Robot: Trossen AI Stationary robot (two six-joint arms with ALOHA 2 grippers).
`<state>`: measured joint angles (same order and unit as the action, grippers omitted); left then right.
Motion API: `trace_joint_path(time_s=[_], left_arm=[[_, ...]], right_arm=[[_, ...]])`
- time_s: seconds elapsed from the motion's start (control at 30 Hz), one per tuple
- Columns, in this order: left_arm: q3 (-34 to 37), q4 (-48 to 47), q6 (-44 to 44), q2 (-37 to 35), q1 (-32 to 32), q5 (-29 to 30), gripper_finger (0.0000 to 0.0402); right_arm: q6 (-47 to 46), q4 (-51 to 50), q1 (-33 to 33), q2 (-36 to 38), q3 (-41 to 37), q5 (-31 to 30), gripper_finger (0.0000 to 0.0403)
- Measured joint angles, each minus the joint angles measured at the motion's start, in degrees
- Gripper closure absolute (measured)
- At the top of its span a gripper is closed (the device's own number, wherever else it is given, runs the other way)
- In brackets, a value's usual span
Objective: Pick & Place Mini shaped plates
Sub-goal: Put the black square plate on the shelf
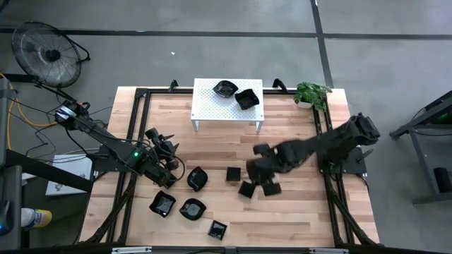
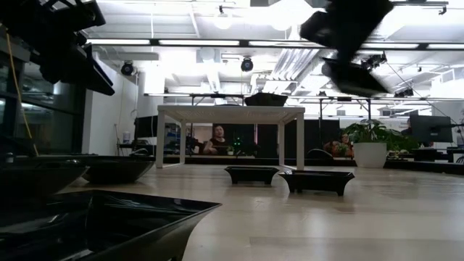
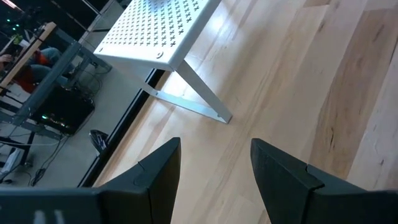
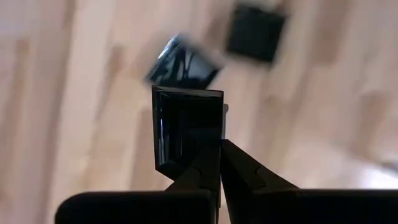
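While the right gripper [image 4: 221,163] pinched a square black plate [image 4: 186,127] by its rim, steady carriage toward the white stand [image 1: 227,101] seemed advisable; left gripper [image 3: 214,177] gaped empty.

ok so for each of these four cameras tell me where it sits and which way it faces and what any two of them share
High view: overhead, straight down on the table; both arms show.
Low view: tabletop height, level across to the white stand; arms hang from above.
Left wrist view: on the left arm, past its open left gripper toward the stand.
Right wrist view: on the right arm, over the right gripper, shut on a square plate.
Shared: high, low and left wrist views all show the stand.
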<state>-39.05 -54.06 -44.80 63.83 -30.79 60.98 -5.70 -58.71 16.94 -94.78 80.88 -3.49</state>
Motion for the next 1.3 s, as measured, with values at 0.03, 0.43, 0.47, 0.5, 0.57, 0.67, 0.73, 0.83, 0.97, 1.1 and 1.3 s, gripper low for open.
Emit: trace_joint_path(time_s=[0.03, 0.43, 0.47, 0.5, 0.57, 0.67, 0.73, 0.83, 0.97, 1.1, 1.3], left_arm=[[0.0, 0.0, 0.0, 0.0, 0.0, 0.0, 0.0212], [0.0, 0.5, 1.1, 0.0, 0.0, 0.0, 0.0212], [0.0, 0.5, 1.1, 0.0, 0.0, 0.0, 0.0212], [0.0, 0.5, 1.2, 0.0, 0.0, 0.0, 0.0213], [0.0, 0.5, 1.2, 0.0, 0.0, 0.0, 0.0212], [0.0, 0.6, 1.2, 0.0, 0.0, 0.0, 0.0212], [0.0, 0.6, 1.2, 0.0, 0.0, 0.0, 0.0212], [0.0, 0.7, 1.2, 0.0, 0.0, 0.0, 0.0212], [0.0, 0.9, 1.2, 0.0, 0.0, -0.3, 0.0212], [0.0, 1.3, 1.2, 0.0, 0.0, -1.1, 0.0212], [0.0, 1.6, 1.2, 0.0, 0.0, -2.4, 0.0212]], right_arm=[[1.7, 0.2, -1.5, 0.0, 1.2, -0.5, 0.0403], [-1.1, 15.3, -20.9, 0.0, 8.2, 2.9, 0.0403], [-2.6, 17.6, -22.5, 0.0, 8.3, 4.6, 0.0403], [-3.7, 19.8, -24.2, 0.0, 8.3, 6.2, 0.0403], [-6.0, 23.9, -27.1, 0.0, 8.3, 8.0, 0.0403], [-9.8, 30.9, -30.8, -0.4, 8.3, 8.0, 0.0403], [-13.3, 35.0, -32.7, -1.0, 8.3, 7.9, 0.0403], [-19.6, 40.7, -34.2, -2.8, 8.3, 7.4, 0.0403], [-27.5, 44.0, -33.9, -5.9, 8.3, 4.7, 0.0403], [-32.7, 43.6, -33.6, -9.8, 8.3, 3.7, 0.0403], [-39.6, 44.4, -33.7, -13.3, 8.3, 0.1, 0.0403]])
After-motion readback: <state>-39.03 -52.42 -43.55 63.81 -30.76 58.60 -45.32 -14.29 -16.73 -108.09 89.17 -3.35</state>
